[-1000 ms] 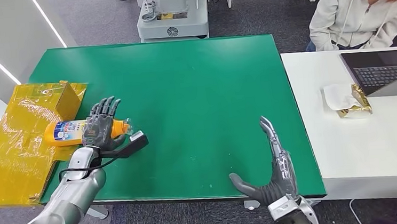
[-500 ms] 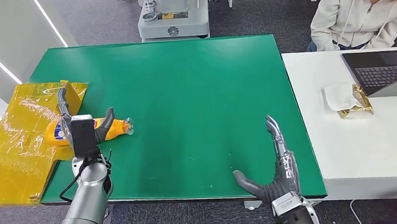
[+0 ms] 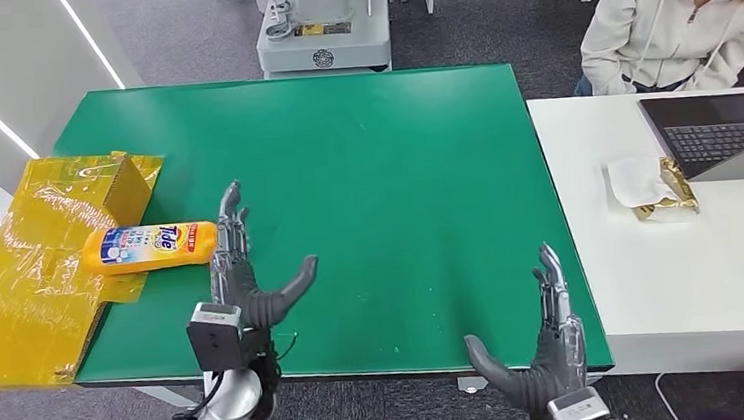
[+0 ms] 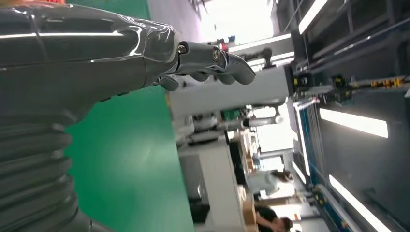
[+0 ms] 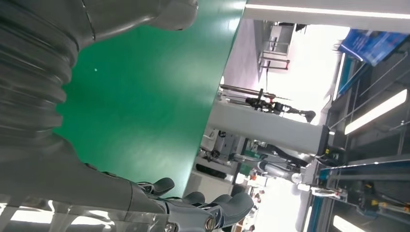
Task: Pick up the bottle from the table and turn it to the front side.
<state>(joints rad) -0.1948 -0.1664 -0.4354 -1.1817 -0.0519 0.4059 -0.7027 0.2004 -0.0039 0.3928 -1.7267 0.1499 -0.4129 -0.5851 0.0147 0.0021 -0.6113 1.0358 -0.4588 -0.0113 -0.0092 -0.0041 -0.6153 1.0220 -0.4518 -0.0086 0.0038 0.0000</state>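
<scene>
An orange bottle (image 3: 150, 246) with a blue and white Tide label lies on its side at the left edge of the green table (image 3: 365, 170), label up, partly on yellow wrapping. My left hand (image 3: 243, 275) stands open just right of the bottle, fingers straight up and thumb out, holding nothing; the left wrist view shows the same hand (image 4: 96, 53) empty over the green surface. My right hand (image 3: 545, 357) is open at the table's near right edge, fingers up and empty, and the right wrist view has this hand (image 5: 159, 203) beside the green top.
Crinkled yellow wrapping with a yellow box (image 3: 51, 255) covers the table's left side. A white desk (image 3: 694, 275) at the right carries a laptop (image 3: 718, 133) and a foil packet on tissue (image 3: 652, 188). A person (image 3: 684, 15) sits behind it. A grey machine base (image 3: 324, 33) stands beyond the table.
My left hand has moved off the bottle and drawn back toward me, turning upright, still open. The bottle now lies with its label up. My right hand has sunk slightly toward the near edge.
</scene>
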